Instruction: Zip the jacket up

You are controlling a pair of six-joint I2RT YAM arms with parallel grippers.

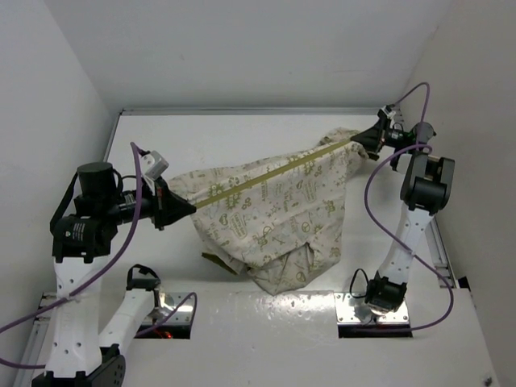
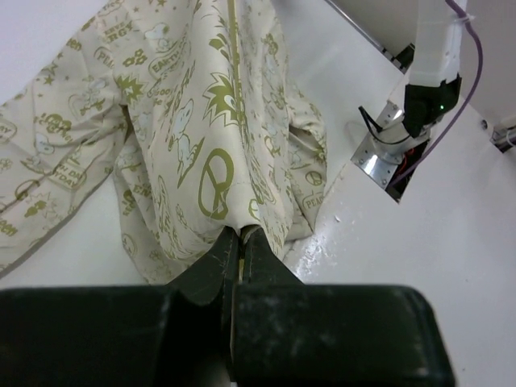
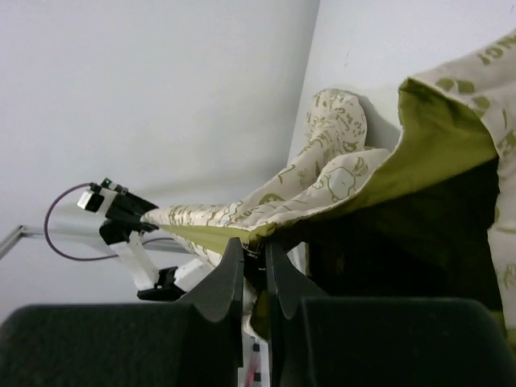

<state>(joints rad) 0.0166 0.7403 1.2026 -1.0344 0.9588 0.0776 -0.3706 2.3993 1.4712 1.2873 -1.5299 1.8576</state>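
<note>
The cream jacket with olive doodle print hangs stretched between both grippers above the white table. Its olive zipper strip runs taut and straight from lower left to upper right. My left gripper is shut on the jacket's left end, the fabric pinched between the fingertips. My right gripper is shut on the far end by the zipper, where the olive lining shows above the jaws. The lower part of the jacket sags in folds onto the table.
White walls close in the table on the left, back and right. Metal base plates sit at the near edge. The right arm's base stands right of the jacket. The left arm shows beyond the stretched fabric.
</note>
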